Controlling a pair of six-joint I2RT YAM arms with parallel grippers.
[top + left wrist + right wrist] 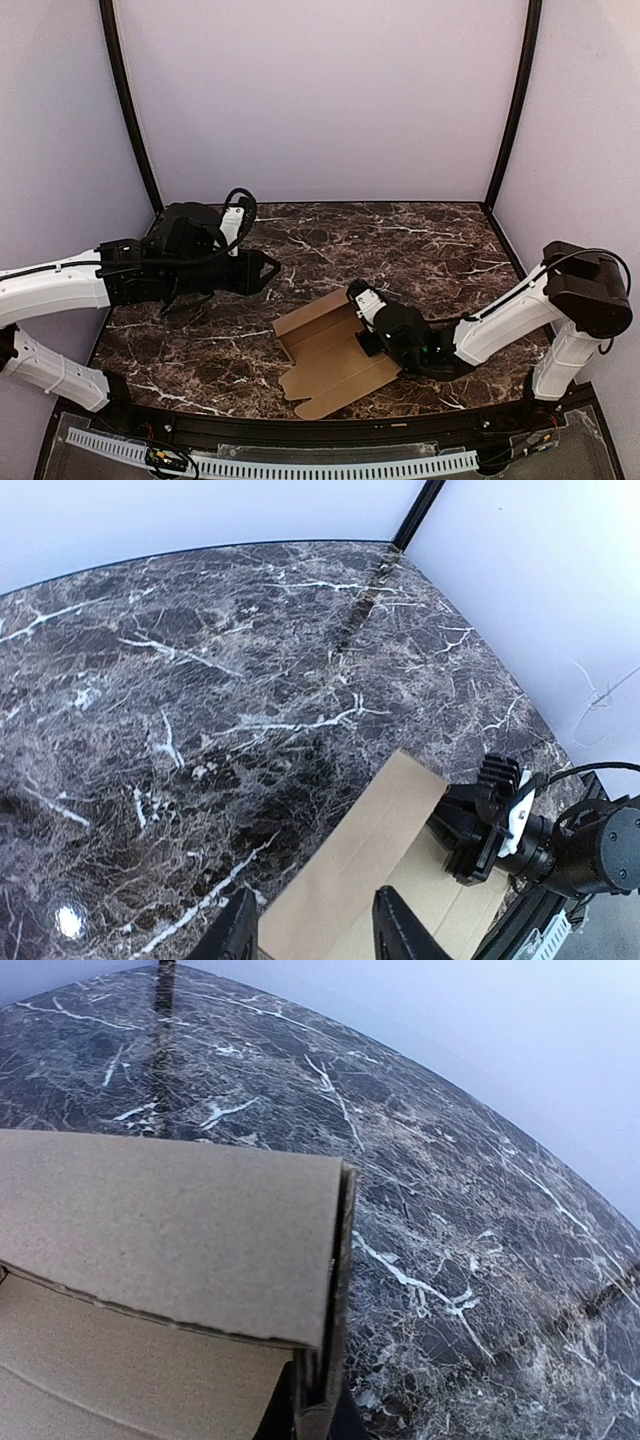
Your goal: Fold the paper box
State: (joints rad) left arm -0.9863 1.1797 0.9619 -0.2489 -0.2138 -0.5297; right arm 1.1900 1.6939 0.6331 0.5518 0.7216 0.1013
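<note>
The paper box (330, 355) is a tan cardboard sheet lying half folded on the marble table (420, 250), near the front middle. My right gripper (370, 335) is shut on the box's right edge, where a raised panel (180, 1240) meets a doubled flap (335, 1290); only dark finger bases show beside that edge. In the left wrist view the box (390, 860) lies just ahead of my left gripper (312, 930), which is open and empty, hovering above the table to the left of the box, also seen in the top view (262, 272).
Purple walls with black corner posts (125, 100) close in the table on three sides. The right arm's forearm (500, 325) stretches low across the front right. A black rail (300, 430) runs along the near edge.
</note>
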